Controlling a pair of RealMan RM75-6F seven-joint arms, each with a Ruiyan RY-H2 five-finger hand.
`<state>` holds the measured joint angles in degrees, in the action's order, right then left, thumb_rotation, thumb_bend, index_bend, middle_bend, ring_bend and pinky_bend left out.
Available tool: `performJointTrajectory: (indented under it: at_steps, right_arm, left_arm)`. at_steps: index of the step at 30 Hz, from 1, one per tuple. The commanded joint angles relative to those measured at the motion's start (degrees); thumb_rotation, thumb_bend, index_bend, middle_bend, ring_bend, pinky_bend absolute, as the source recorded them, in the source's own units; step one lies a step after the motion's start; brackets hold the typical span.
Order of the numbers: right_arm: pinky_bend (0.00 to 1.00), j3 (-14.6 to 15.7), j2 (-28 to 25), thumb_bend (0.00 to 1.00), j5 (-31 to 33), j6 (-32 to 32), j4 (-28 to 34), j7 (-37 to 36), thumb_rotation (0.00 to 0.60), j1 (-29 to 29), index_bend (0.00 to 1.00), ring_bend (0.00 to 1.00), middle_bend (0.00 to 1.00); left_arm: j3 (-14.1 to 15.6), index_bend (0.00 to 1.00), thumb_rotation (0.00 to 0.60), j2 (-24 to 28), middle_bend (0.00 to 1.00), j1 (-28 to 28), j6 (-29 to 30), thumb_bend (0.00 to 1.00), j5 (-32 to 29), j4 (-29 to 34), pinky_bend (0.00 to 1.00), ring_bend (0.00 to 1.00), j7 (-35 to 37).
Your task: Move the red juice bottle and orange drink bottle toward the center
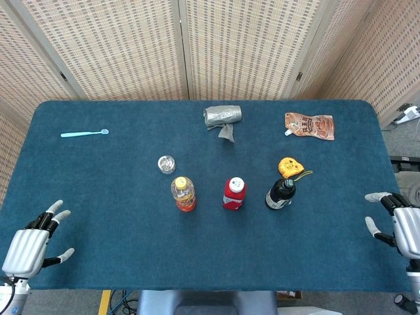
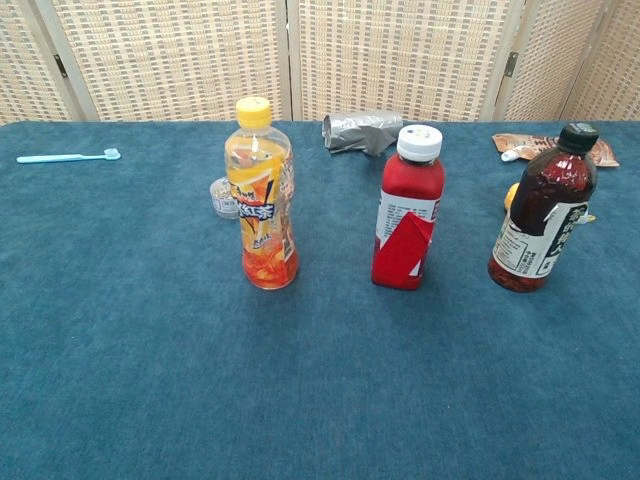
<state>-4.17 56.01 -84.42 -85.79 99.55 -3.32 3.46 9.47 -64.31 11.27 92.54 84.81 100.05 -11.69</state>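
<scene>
Woven screens stand behind your blue table (image 1: 85,190). Both bottles already stand upright near the middle: the red juice bottle (image 1: 234,193) between the orange drink bottle (image 1: 184,193) and a dark bottle (image 1: 281,193), each apart from its neighbours. Your left hand (image 1: 29,244) and right hand (image 1: 400,226) sit at the near corners, fingers apart, holding nothing. To nudge either bottle further, come in from the side, grip low on the body, and slide it upright, steering clear of the little glass jar (image 1: 167,164).
</scene>
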Motion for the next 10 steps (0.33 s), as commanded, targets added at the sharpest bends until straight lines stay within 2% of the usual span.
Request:
performJointTrajectory:
  at_steps: [1, 10]
  right_arm:
    - [0.54, 0.00, -0.09, 0.35, -0.12, -0.13, -0.08, -0.18, 0.600, -0.11, 0.38, 0.30, 0.39]
    - [0.54, 0.29, -0.13, 0.35, -0.69, 0.45, -0.31, -0.64, 0.600, -0.04, 0.38, 0.30, 0.39]
  left_arm:
    - [-0.51, 0.24, 0.600, -0.32, 0.12, -1.03, 0.24, 0.07, 0.93, -1.71, 0.37, 0.19, 0.14]
    - [-2.21, 0.25, 0.600, -0.35, 0.13, -2.25, -0.64, 0.07, 2.41, -1.86, 0.37, 0.19, -0.26]
